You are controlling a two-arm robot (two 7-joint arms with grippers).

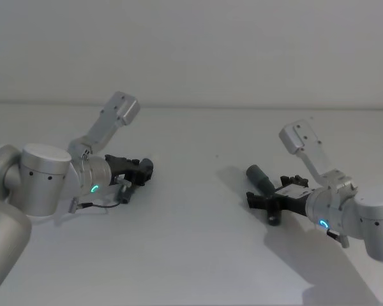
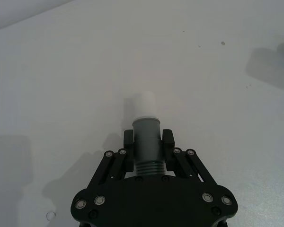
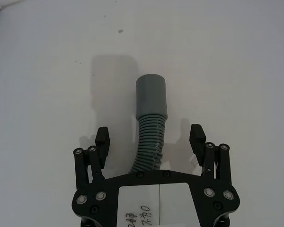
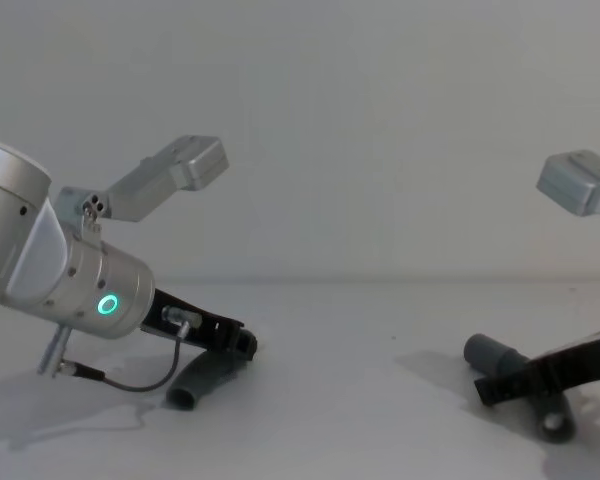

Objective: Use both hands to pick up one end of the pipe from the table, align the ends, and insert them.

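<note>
Pipe in two separate pieces, one at each gripper. Left wrist view: left gripper clenched on the pale-tipped piece, fingers pressed against both sides of the smooth grey neck just ahead of the ribs, pale tip sticking out past the fingertips over the table. Right wrist view: right gripper released, fingers spread wide, neither touching anything; plain-cuffed piece lying on the table between them, ribbed body running out from under the palm, wide grey cuff well beyond the fingertips. Head view: pieces well apart, left gripper closed around its piece, right gripper agape over the plain-cuffed piece, cuff ahead of the fingertips. Chest view: ribbed length of the pale-tipped piece drooping below the left gripper toward the table; touching it or not, cannot tell. Plain-cuffed piece low on the table at the right gripper, cuff ahead of the fingertips, open rear end back under the palm.
</note>
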